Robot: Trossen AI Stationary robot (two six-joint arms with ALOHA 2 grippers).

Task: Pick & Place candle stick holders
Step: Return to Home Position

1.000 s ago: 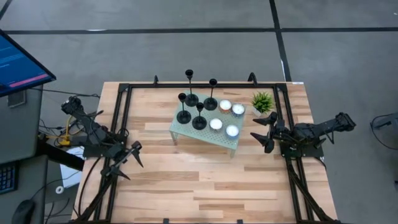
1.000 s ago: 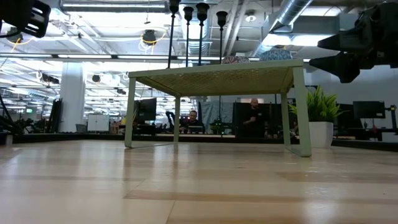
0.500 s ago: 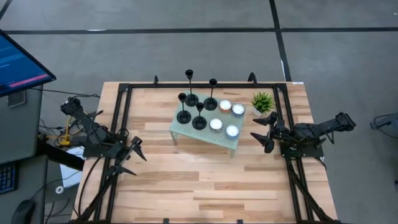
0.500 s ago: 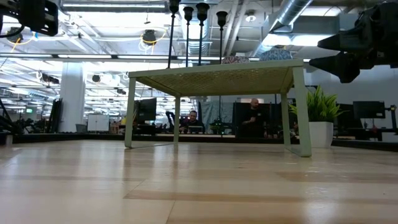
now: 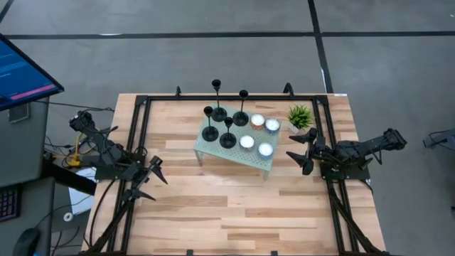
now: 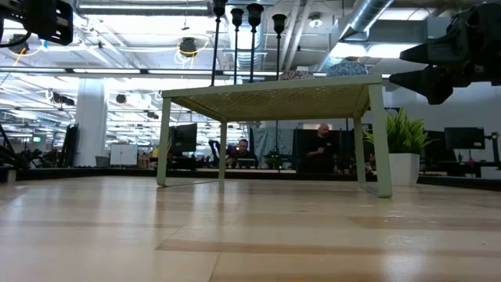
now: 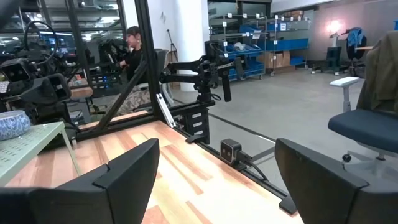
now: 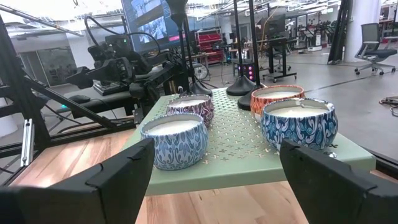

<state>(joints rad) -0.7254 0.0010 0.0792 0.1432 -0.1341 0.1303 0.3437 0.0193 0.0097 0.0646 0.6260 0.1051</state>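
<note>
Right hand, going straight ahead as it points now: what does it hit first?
The right hand would likely meet the near edge of the green shelf first, or the candle tins on it; height is unclear.

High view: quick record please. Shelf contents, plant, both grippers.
shelf: light green, standing on table
holders: four, black, upright on the shelf's left half
candles: four tins on the shelf's right half
plant: on the table, just off the shelf's right end
left gripper: open, empty, at the table's left edge, apart from the shelf
right gripper: open, empty, just right of the shelf, facing the candles
</note>
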